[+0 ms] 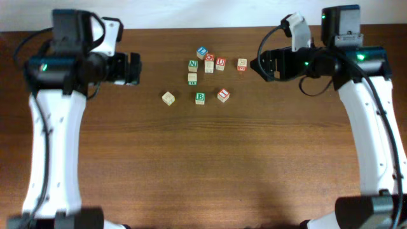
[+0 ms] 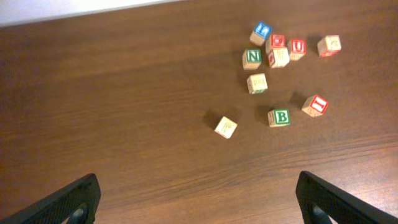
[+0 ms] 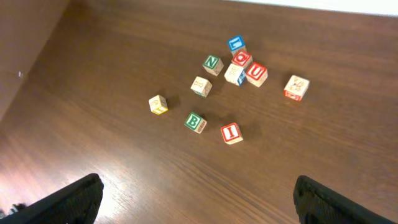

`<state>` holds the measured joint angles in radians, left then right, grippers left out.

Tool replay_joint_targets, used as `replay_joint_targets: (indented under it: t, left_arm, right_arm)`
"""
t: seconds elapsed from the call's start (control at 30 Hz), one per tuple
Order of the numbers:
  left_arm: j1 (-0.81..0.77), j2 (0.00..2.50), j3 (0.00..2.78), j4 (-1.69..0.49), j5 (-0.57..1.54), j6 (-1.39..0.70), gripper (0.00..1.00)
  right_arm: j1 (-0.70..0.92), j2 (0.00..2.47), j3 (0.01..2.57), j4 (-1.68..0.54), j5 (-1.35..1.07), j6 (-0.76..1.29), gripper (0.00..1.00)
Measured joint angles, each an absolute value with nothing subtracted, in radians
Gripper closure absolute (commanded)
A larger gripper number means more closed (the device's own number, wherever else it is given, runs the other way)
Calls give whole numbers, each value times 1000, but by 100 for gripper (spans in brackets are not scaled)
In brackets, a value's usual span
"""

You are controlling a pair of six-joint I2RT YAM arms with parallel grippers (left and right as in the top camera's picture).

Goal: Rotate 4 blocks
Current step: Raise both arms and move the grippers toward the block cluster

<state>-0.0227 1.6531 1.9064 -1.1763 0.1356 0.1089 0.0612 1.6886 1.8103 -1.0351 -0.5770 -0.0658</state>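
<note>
Left claw [image 1: 135, 69] and right claw [image 1: 256, 64] hang wide open, holding nothing, either side of the blocks [image 1: 200, 97] on the desk [image 1: 203, 165], likely ready to turn one.

Left arm [image 1: 54, 146], 9 o'clock overhead: white moulded link, black joint housings, black cable [image 1: 25, 39] at the top, one green light [image 1: 44, 65], white wrist cover [image 1: 107, 35]. Right arm [image 1: 375, 133], 3 o'clock: same white link and black housings, black cabling, several green lights, a white cover at the wrist. Bases [image 1: 76, 219] dark. Left gripper [image 1: 133, 69] and right gripper [image 1: 257, 65]: matte black. Wrist views: fingers [image 2: 68, 202] black and angular, at 7 and 5 o'clock.
</note>
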Motion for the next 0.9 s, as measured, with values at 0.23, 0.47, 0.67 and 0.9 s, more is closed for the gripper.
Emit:
replay_joint_targets:
  t: [0.23,0.47,0.67,0.9]
  left_arm:
    - [-64,1950,1925,-1108,173,109,1]
    - [-75,2234,1928,-1048,297,199,20]
    - [-176,2322,1928,-1042,162,292,35]
    - [-216,2349,1930,-1052,59,307,88]
  right_arm:
    - [208,1913,1816,-992,-513,23,2]
    - [257,1970,1816,-1015,-373,102,2]
    - [236,1970,1816,-1023,-351,105,2]
    - [234,1970,1816,-1040,-337,106,2]
